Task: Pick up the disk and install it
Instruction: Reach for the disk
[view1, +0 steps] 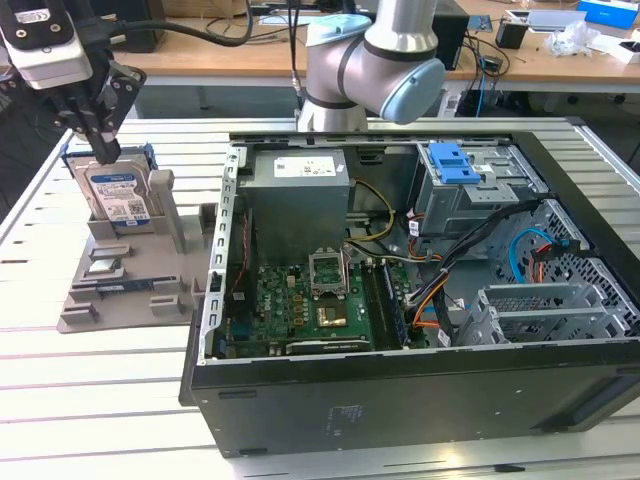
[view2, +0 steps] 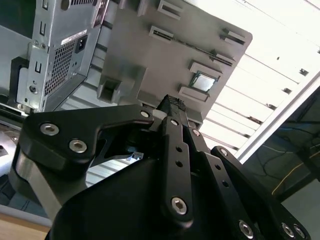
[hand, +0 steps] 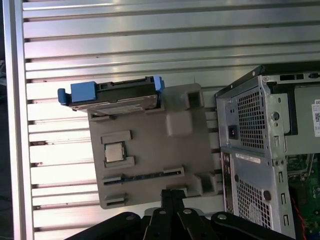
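Observation:
The disk (view1: 116, 196) stands upright in a grey plastic stand (view1: 120, 290) at the exterior view's left, its white-and-blue label facing the camera and blue rails along its edges. My gripper (view1: 103, 150) hangs above the stand, in front of the disk, fingers shut together with nothing between them. In the first wrist view the disk (hand: 112, 97) is seen edge-on at one end of the stand (hand: 150, 150), while my gripper (hand: 172, 192) shows at the opposite end, apart from the disk. In the second wrist view the gripper (view2: 172, 102) shows in front of the stand (view2: 165, 55).
An open computer case (view1: 400, 390) lies on the slatted metal table (view1: 100, 400) at the exterior view's right. Its grey drive cage carries a blue latch (view1: 455, 160). A processor chip (hand: 114, 151) sits on the stand. The arm's base (view1: 345, 80) rises behind the case.

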